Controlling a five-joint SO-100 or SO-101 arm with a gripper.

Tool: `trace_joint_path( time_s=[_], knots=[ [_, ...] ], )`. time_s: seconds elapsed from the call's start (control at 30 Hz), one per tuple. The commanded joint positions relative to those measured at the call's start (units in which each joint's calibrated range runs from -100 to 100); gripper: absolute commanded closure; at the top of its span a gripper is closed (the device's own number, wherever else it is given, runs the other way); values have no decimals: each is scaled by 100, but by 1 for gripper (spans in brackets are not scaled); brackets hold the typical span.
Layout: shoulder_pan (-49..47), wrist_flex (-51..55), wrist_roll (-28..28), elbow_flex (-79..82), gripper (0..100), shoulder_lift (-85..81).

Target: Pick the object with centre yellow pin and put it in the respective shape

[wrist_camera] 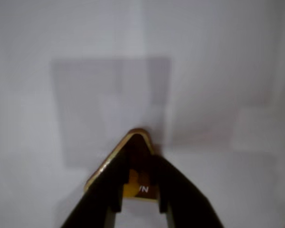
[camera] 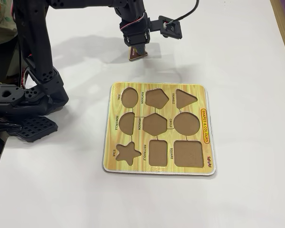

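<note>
Dark-brown wood with a pale edge shows between the two black fingers of the pincer [wrist_camera: 140, 202] in the wrist view: this is the small flat triangle with rounded corners [wrist_camera: 135, 142], and its top corner points up the frame, away from the camera. A yellow knob [wrist_camera: 133, 183] sits at its centre, right in the gap between the fingers, with a few tiny letters beside it. The pincer is over the triangle, one finger on either side of the knob. Behind the piece lies only the white counter [wrist_camera: 218, 71], blurred, with a faint grey square shadow on it.

In the fixed view the black arm reaches in from the upper left, and its pincer [camera: 137, 51] is over the triangle [camera: 138, 56] near the top of the frame. A soft shadow falls on the white counter [camera: 242, 57] just beside the piece; whether the triangle's lower edge touches the counter cannot be told. A small black camera on a cable [camera: 168, 27] juts out to the right of the wrist.

Well apart from the triangle, lower in the frame, lies the square yellow wood-grain puzzle board [camera: 206, 97] with nine brown cut-out shapes in three rows. Its triangular recess [camera: 185, 98] is at the right end of the top row, beside a pentagon and an oval. All nine recesses are unfilled. The arm's black base [camera: 19, 99] stands at the left edge.
</note>
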Motion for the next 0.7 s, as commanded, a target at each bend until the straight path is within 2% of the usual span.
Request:
trace_joint_path(
  time_s=[0.0, 0.67],
  knots=[
    [-48, -64, 30, -63, 94, -79],
    [-292, -73, -17, -180, 93, -155]
  ],
)
